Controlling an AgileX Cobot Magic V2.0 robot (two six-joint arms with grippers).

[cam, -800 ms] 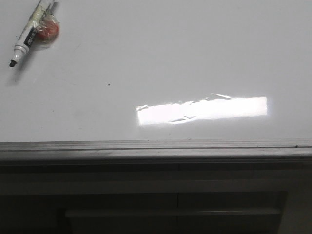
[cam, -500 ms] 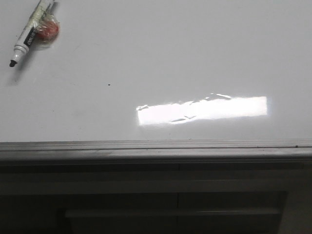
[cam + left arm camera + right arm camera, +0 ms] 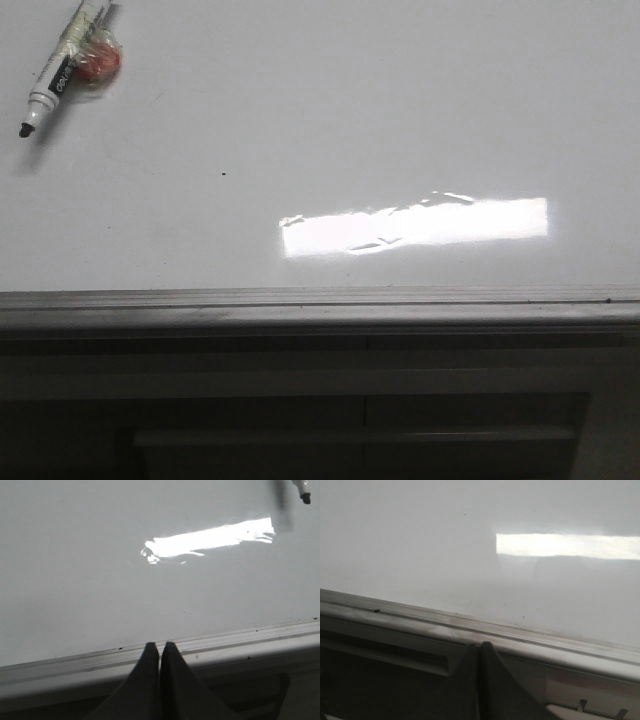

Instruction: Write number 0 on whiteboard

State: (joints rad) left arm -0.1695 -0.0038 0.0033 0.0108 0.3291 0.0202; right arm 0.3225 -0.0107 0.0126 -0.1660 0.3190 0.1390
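No 0 is drawn yet on the large glossy white whiteboard [image 3: 330, 120]. The light, slippery black-tipped white marker [image 3: 55, 70] lies far-left; I'd grasp mid-barrel. My left gripper [image 3: 160, 647] and right gripper [image 3: 479, 650] sit closed, empty.

Open board, one corner taken
The whiteboard [image 3: 400, 120] lies bare — only a marker [image 3: 55, 72] and a small red object [image 3: 100, 62] occupy its far-left corner.

Dim grey cabinet front [image 3: 300, 400] below, recessed horizontal handle [image 3: 350, 436], bright overhead light
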